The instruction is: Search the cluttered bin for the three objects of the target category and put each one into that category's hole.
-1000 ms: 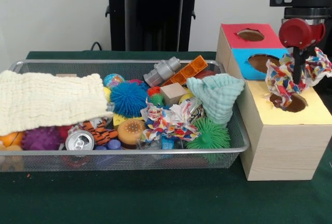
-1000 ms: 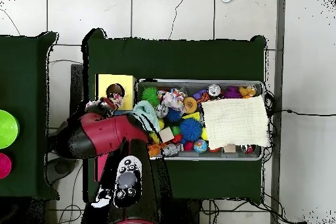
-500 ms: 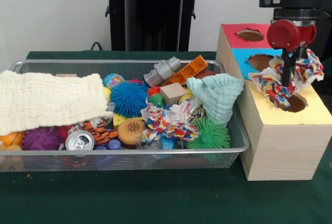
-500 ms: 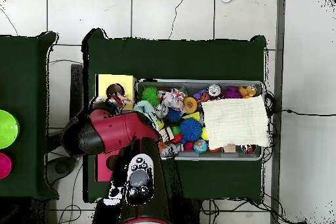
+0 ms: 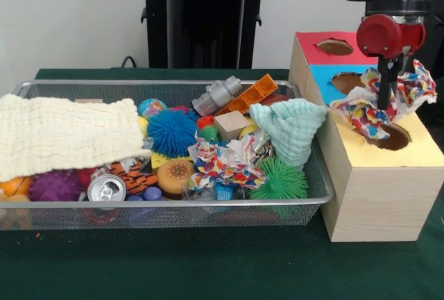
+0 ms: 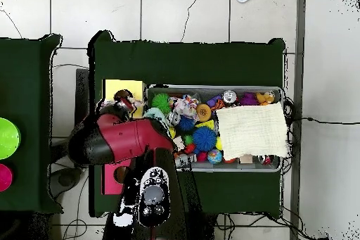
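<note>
Lifting patterned cloth point(image 5: 378, 105) above hole point(image 5: 388, 137)

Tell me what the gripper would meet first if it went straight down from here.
Probably the yellow section's hole, with the colourful cloth hanging from the gripper going in first; depth is unclear.

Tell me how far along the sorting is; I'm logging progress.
In hand: the gripper holds a patterned cloth over the yellow section's hole, not yet dropped in. Left: a similar patterned cloth and a teal cloth lie in the bin. Earlier deposits can't be seen.
</note>
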{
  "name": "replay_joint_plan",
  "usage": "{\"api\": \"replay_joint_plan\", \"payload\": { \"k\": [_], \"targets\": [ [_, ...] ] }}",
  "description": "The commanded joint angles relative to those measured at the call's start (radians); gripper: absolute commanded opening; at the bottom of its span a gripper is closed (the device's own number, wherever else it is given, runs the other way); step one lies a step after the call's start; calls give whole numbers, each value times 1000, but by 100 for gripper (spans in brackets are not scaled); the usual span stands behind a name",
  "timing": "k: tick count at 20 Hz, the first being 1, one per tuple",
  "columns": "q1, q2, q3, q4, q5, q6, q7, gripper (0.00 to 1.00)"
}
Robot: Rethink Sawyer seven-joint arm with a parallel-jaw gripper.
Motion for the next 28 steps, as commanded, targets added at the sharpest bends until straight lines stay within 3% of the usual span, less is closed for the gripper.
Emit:
{"api": "replay_joint_plan", "payload": {
  "k": [1,15,28],
  "targets": [
    [-24,41,73,-48,26,134,137,0],
    [-25,140,74,-116,-8,55,129,0],
    [7,311,-30,-187,-79,-53,127,0]
  ]
}}
